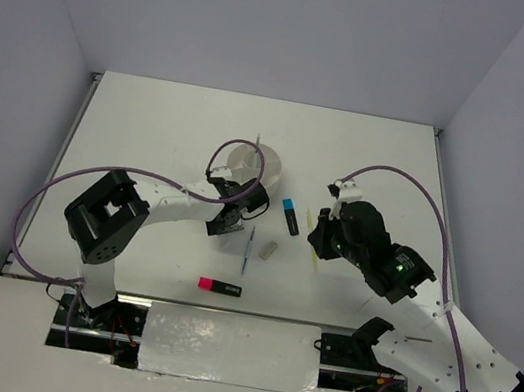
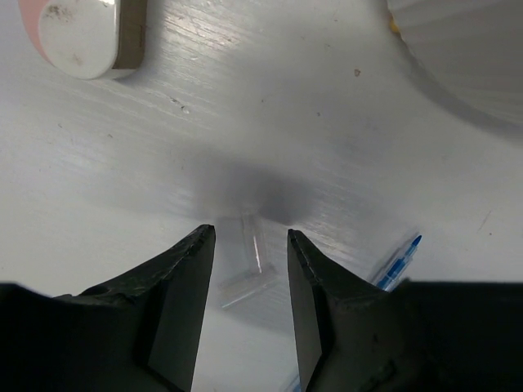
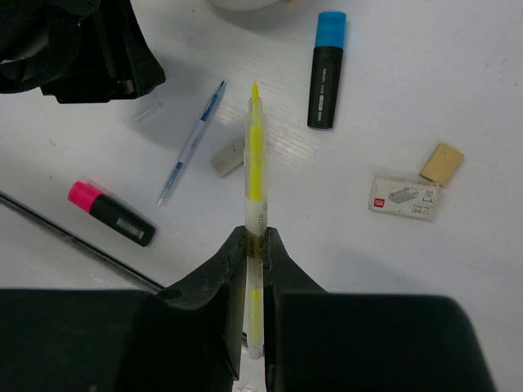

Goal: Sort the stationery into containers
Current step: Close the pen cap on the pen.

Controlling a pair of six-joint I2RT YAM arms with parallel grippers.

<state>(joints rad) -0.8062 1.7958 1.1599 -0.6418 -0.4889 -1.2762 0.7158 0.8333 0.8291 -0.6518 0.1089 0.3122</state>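
My right gripper (image 3: 255, 233) is shut on a yellow stick (image 3: 256, 155) and holds it above the table; in the top view the right gripper (image 1: 318, 236) is right of the blue-and-black highlighter (image 1: 290, 215). My left gripper (image 2: 251, 233) is open and low over the table, its fingers either side of a small clear plastic piece (image 2: 249, 263). In the top view the left gripper (image 1: 221, 225) is just in front of the round white cup (image 1: 253, 164). A thin blue pen (image 1: 247, 249), a grey eraser (image 1: 269, 250) and a pink-and-black highlighter (image 1: 219, 287) lie nearer.
A tan eraser (image 3: 442, 162) and a small white printed box (image 3: 403, 196) lie to the right of the blue highlighter (image 3: 327, 69). A rounded white-and-pink piece (image 2: 82, 33) lies ahead-left of the left gripper. The cup wall (image 2: 474, 49) is ahead-right.
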